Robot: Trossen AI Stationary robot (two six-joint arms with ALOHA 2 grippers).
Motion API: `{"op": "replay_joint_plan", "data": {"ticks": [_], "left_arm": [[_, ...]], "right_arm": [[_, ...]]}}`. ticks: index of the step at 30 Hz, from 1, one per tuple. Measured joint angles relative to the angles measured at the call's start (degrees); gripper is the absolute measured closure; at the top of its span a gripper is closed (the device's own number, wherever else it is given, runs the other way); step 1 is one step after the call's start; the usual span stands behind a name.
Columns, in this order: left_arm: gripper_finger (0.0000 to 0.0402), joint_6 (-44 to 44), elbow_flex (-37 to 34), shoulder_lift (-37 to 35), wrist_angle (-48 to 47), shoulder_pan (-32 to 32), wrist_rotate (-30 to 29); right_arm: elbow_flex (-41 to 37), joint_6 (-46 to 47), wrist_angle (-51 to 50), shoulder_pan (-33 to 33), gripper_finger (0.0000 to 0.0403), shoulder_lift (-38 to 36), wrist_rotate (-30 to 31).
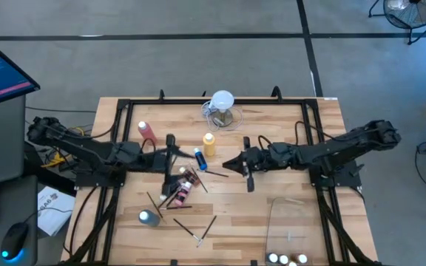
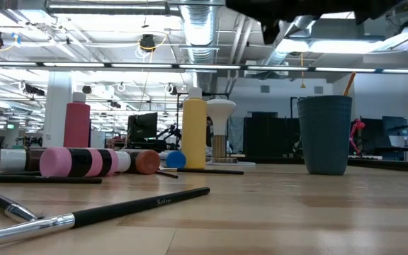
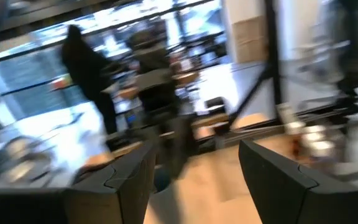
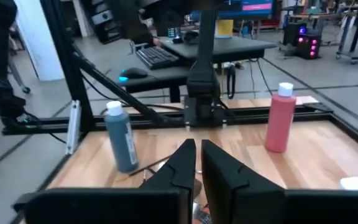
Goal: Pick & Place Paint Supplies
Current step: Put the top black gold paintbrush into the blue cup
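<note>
The left gripper point(image 1: 170, 154) hovers spread and empty; the pink-red squeeze bottle point(image 1: 147, 132) stands just beyond it. The upright yellow squeeze bottle point(image 1: 209, 143) stands between both grippers. The right gripper point(image 1: 231, 163) is clenched, empty, near thin dark paintbrushes point(image 1: 214, 174).

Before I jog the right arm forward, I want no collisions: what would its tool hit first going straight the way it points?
Probably the left tool, dead ahead between the upright blue bottle and pink-red bottle. The shut right tool aims at it; the gap is unclear.
</note>
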Motion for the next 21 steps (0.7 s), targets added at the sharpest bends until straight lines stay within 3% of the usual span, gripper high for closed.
{"op": "replay_joint_plan", "data": {"ticks": [5,11,16,21], "left_arm": [[0.0183,-5.62,0.0,0.0,-4.06,5.15,-1.24],[0.0183,-14.6,0.04,-2.5,-15.7,9.2,-1.04],[0.0183,-18.87,0.02,-3.25,-21.39,9.58,1.71],[0.0183,-19.51,0.0,-3.75,-26.77,9.63,8.99]], "right_arm": [[1.85,-1.63,-1.07,-0.51,0.0386,2.21,-0.24],[3.75,-5.92,-6.37,-2.33,0.0386,4.69,-0.19],[5.65,-6.98,-10.51,-4.41,0.0387,6.43,-0.19],[5.87,-6.7,-11.77,-6.14,0.0387,6.61,-0.19]]}}
